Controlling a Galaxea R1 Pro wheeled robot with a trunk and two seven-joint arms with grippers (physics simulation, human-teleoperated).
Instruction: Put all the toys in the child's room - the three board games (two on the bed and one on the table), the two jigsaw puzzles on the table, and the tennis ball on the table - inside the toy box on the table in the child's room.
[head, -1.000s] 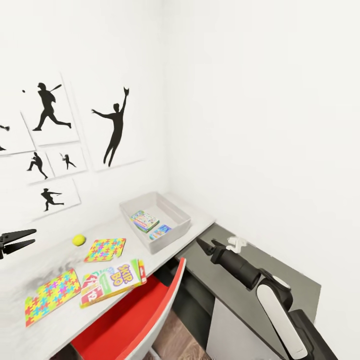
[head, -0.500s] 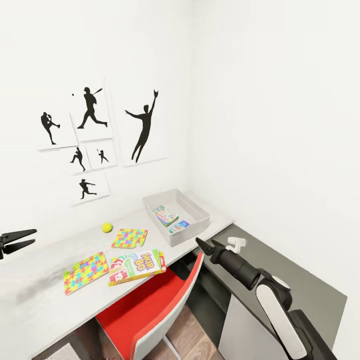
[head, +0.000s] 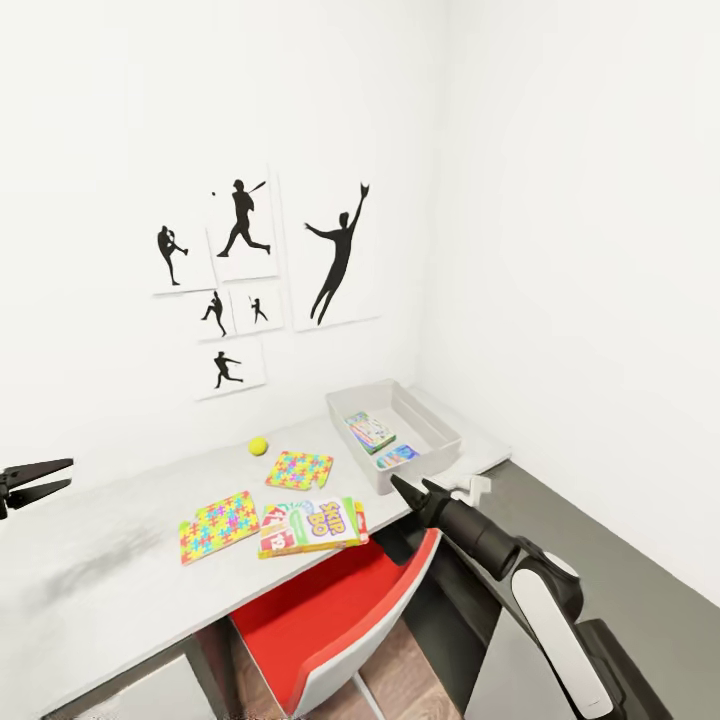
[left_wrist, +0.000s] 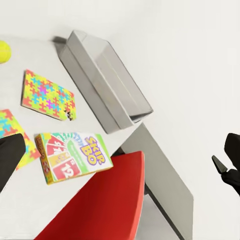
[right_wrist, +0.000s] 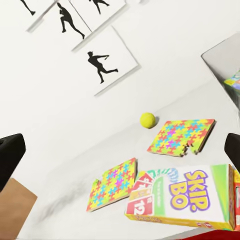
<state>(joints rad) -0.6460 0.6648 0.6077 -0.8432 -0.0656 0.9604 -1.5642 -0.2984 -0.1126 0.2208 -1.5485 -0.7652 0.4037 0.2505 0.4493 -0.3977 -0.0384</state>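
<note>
Head view: the white-topped table (head: 120, 560) runs along the wall beneath black silhouette sports pictures (head: 340, 255). The light-grey toy box (head: 440, 438) stands at the table's far end, by the corner of the room. Two board games lie flat on its floor: the green-edged game box (head: 371, 431) and the blue game box (head: 398, 457), side by side and close together.

The right gripper (head: 412, 491) is held in the air off the table's front edge, just beside the near corner of the toy box. Its fingers are spread wide open and hold nothing. The Skip-Bo box (head: 312, 527) lies flat on the table to the left of this gripper, near it, at the table's front edge. Touching or just beside that box's left end lies one jigsaw puzzle (head: 218, 526). The second jigsaw puzzle (head: 299, 469) lies beyond the Skip-Bo box, toward the wall. The tennis ball (head: 258, 446) rests just past it, apart from it.

The left gripper (head: 35, 478) hangs at the view's left edge, well apart from all the toys. Its fingers are spread and empty.

A red chair (head: 330, 625) stands tucked under the table below the Skip-Bo box. A dark-grey-topped cabinet (head: 620, 570) adjoins the table's end, below the right arm.
</note>
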